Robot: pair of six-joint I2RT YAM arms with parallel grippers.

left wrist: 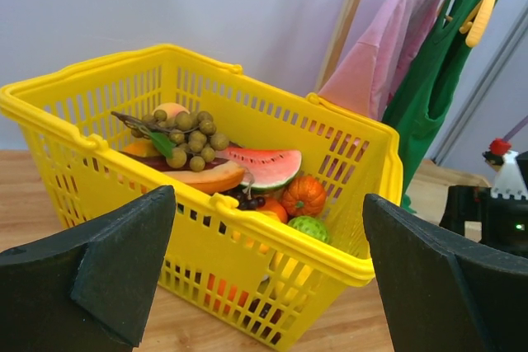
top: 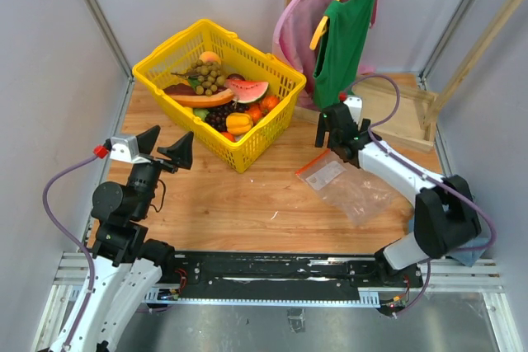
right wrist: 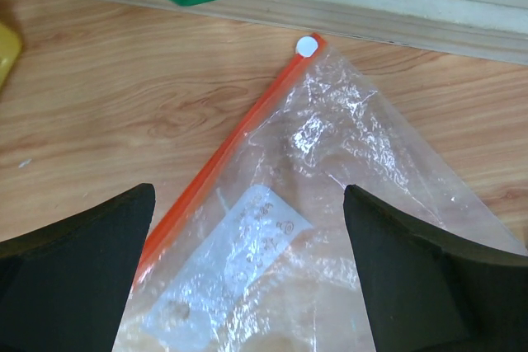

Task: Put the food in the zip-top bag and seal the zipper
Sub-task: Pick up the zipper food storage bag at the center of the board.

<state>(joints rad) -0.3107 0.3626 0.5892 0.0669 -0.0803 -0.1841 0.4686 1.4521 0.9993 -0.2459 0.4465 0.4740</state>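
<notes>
Clear film, likely limp and slippery: pinch zip-top bag (right wrist: 371, 171) by stiffer zipper (right wrist: 219, 158); left gripper (left wrist: 268, 197), right gripper (right wrist: 247, 193) gaping empty.

Robot test lab: grey panel walls (top: 41, 55), aluminium mounting rail (top: 470, 279), boxed-in wooden table (top: 231, 195).

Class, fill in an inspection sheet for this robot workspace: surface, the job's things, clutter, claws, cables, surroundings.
Surface: wooden table, light grain.
Job's things: zip-top bag lies flat right of centre, no food seen inside; zipper along its left end, sealed or not cannot be told; food all in the yellow basket, back left.
Clutter: wooden rack base, far right.
Claws: left claw open, empty, facing the basket; right claw open, empty, above the bag's zipper end.
Cables: purple cable loops off each arm, not touching the bag.
Surroundings: green garment and pink garment hang behind; grey walls.
</notes>
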